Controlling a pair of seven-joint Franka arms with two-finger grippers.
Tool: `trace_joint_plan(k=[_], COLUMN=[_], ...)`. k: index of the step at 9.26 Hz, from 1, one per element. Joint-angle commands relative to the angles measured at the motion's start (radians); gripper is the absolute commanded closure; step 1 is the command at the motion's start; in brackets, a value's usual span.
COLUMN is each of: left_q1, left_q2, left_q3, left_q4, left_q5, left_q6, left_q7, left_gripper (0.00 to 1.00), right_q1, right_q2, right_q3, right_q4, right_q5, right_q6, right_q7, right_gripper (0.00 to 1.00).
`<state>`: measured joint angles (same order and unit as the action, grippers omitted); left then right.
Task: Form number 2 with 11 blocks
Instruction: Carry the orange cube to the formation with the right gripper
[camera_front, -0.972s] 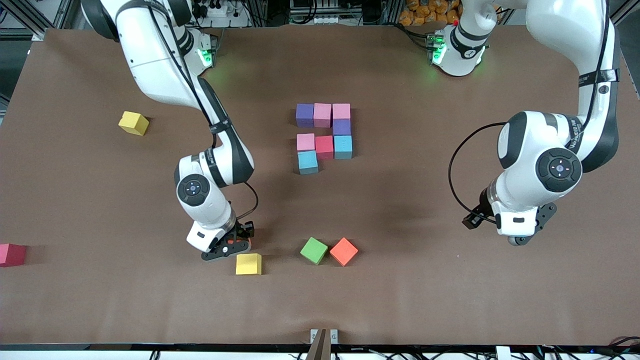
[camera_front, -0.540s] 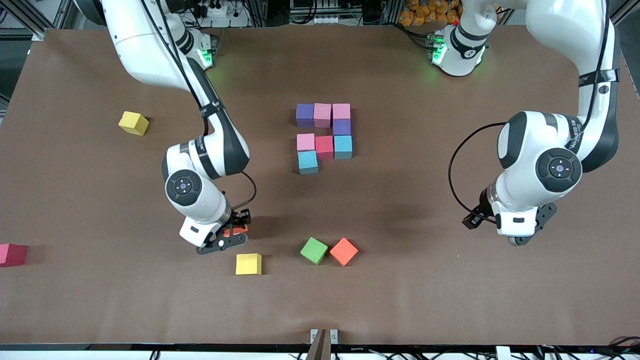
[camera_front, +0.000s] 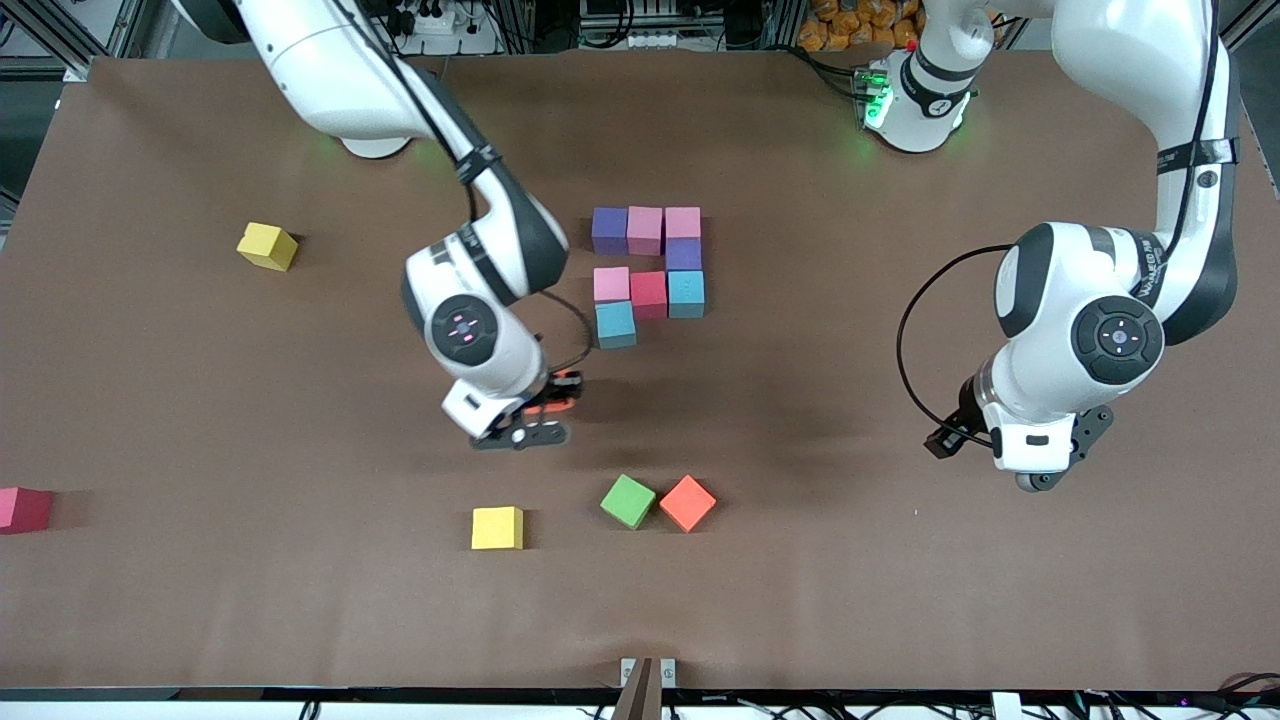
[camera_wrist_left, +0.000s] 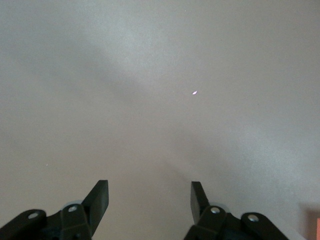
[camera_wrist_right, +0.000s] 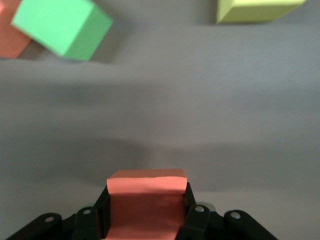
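Orange foam showed between the fingers of the right gripper (camera_front: 540, 415): they were clenched on an orange cube (camera_wrist_right: 146, 200), carried in the air over bare counter (camera_front: 200, 620), near its middle. The unfinished number 2 (camera_front: 648, 270) lay just toward the robots' edge from that cube, eight blocks touching one another. Its open end was the light blue cube (camera_front: 615, 323), the block of the figure that lay closest to the front edge. In my judgement the bottom row had to start beside this cube, so the right arm was clearly the nearer one.

All blocks looked matte, soft and square, with no long axis. A green cube (camera_front: 628, 501) touched a second orange cube (camera_front: 688, 503) toward the front edge, with a yellow cube (camera_front: 497, 528) well apart from them.

The left gripper (camera_wrist_left: 150, 197) waited over bare counter toward the left arm's end, its fingers released and empty.
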<state>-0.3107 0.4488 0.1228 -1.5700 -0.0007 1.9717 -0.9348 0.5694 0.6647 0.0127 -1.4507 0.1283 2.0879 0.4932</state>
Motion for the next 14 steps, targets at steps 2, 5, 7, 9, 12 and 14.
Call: trace_joint_plan(k=[2, 5, 7, 9, 12, 14], left_q1=[-0.004, -0.004, -0.004, -0.004, -0.005, -0.005], left_q2=[0.007, 0.007, 0.007, 0.007, 0.007, 0.007], left_q3=[0.005, 0.005, 0.005, 0.005, 0.005, 0.005], left_q4=[0.016, 0.016, 0.016, 0.016, 0.016, 0.016], left_q5=[-0.019, -0.019, -0.019, -0.019, -0.019, -0.019], left_q6=[-0.002, -0.002, -0.002, -0.002, -0.004, -0.002], left_q7=[-0.006, -0.006, -0.006, -0.007, -0.006, -0.006], left_gripper=[0.26, 0.26, 0.26, 0.26, 0.26, 0.26], right_q1=[0.016, 0.064, 0.055, 0.056, 0.066, 0.067], right_q2=[0.015, 0.067, 0.081, 0.088, 0.102, 0.104], right_q3=[0.061, 0.075, 0.073, 0.073, 0.073, 0.073], right_q4=[-0.02, -0.039, -0.036, -0.037, -0.054, -0.077], right_q5=[-0.013, -0.12, -0.139, -0.168, -0.197, -0.207], right_q6=[0.099, 0.186, 0.199, 0.204, 0.263, 0.297], right_q7=[0.184, 0.206, 0.199, 0.2, 0.202, 0.202], right_gripper=[0.93, 0.93, 0.93, 0.93, 0.93, 0.92])
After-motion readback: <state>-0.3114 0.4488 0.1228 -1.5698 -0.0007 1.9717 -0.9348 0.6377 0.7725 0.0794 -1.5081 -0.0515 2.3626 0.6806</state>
